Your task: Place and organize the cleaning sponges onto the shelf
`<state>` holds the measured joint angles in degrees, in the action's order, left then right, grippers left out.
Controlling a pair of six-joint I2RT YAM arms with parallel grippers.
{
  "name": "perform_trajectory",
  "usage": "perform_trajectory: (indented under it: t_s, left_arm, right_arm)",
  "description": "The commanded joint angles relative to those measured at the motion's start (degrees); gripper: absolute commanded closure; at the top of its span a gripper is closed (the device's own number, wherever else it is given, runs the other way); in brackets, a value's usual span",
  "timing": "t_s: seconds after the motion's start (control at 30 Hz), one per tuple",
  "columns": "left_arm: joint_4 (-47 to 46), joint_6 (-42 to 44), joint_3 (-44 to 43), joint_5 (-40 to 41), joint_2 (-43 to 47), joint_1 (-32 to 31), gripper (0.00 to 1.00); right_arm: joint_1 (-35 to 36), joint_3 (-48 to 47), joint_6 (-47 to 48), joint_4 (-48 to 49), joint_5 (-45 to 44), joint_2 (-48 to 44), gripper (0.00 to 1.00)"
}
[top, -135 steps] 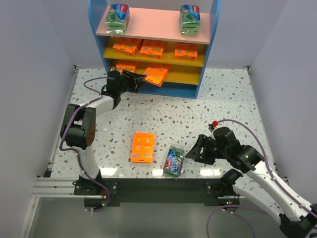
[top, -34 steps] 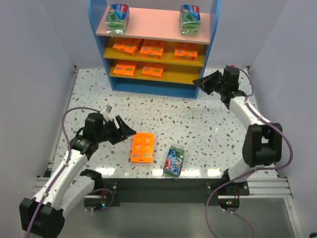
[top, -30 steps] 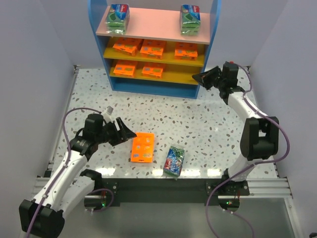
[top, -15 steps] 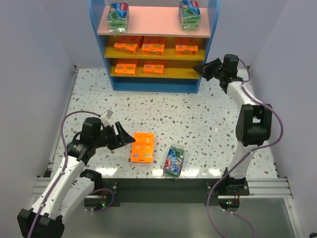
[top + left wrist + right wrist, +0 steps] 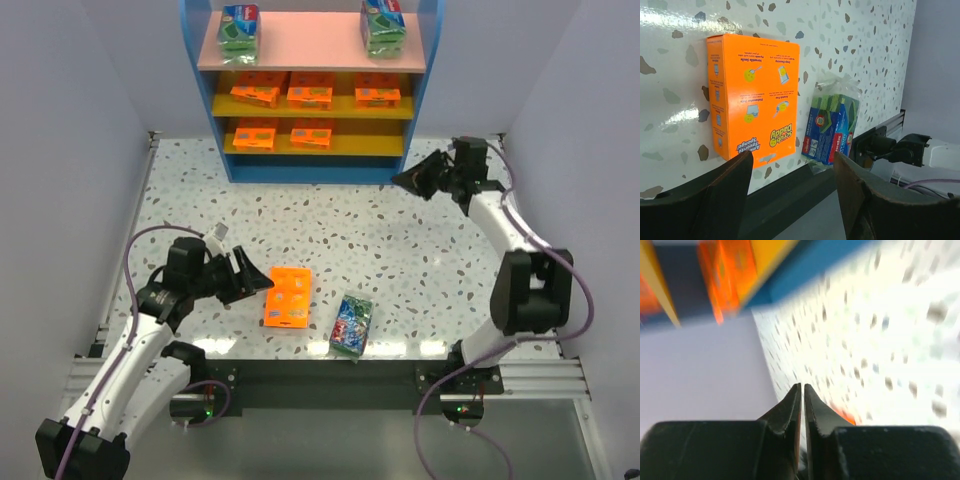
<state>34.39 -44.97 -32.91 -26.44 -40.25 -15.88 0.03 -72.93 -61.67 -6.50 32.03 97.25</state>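
The shelf (image 5: 420, 90) stands at the back with blue sides, a pink top board and two yellow boards. Two green-and-blue sponge packs (image 5: 240, 25) sit on the pink board, three orange packs (image 5: 310, 93) on the middle board and two (image 5: 253, 132) on the lower one. One orange pack (image 5: 287, 297) (image 5: 752, 95) lies flat near the table's front edge, with a green-and-blue pack (image 5: 352, 322) (image 5: 832, 122) right of it. My left gripper (image 5: 258, 277) (image 5: 792, 162) is open and empty, just left of the orange pack. My right gripper (image 5: 402, 179) (image 5: 803, 386) is shut and empty, off the shelf's lower right corner (image 5: 805, 270).
Grey walls close in the speckled table (image 5: 330, 230) on the left, right and back. A black rail (image 5: 320, 370) runs along the front edge, close in front of the two loose packs. The right wrist view is blurred by motion.
The shelf's right end has swung back, so it now stands square to the table. My right gripper has moved up and over to the shelf's lower right corner. The left gripper has moved from the shelf to the loose orange pack.
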Motion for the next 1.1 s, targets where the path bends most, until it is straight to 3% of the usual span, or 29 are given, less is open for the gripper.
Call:
perform_trajectory:
  t_s: [0.0, 0.13, 0.2, 0.37, 0.47, 0.63, 0.87, 0.97, 1.07]
  left_arm:
    - [-2.13, -0.12, 0.21, -0.99, -0.62, 0.32, 0.29]
    - [-2.49, 1.37, 0.04, -1.86, -3.34, 0.32, 0.29]
    - [-2.84, 2.08, -0.05, -2.65, -4.13, 0.32, 0.29]
    - [-3.01, 3.66, -0.32, -3.27, -5.89, 0.32, 0.29]
    - [-3.10, 3.49, 0.30, -3.18, -5.46, 0.32, 0.29]
    - [-2.93, 2.52, 2.40, -3.27, -3.61, 0.32, 0.29]
    - [0.32, 1.99, 3.73, -1.78, -0.10, 0.32, 0.29]
    - [1.81, 1.73, 3.46, -0.90, 1.49, 0.32, 0.29]
    - [2.96, 1.46, 3.20, -0.55, 2.45, 0.32, 0.29]
  right_arm:
    - [9.79, 4.97, 18.22, -20.52, -0.46, -15.05, 0.88]
    - [21.83, 14.89, 25.10, -33.46, -11.25, -25.95, 0.76]
    - [28.34, 17.54, 24.85, -38.83, -13.13, -30.88, 0.63]
    - [40.29, 25.98, 16.86, -44.38, -18.84, -41.59, 0.45]
    - [45.57, 30.11, 12.11, -42.30, -19.81, -43.20, 0.41]
    - [51.11, 34.59, 7.01, -33.86, -22.53, -38.81, 0.39]
    - [51.21, 35.40, 6.12, -20.42, -28.25, -28.01, 0.39]
    - [51.21, 34.26, 7.26, -17.50, -30.00, -23.00, 0.45]
    - [49.72, 29.17, 14.19, -19.15, -31.85, -16.94, 0.51]
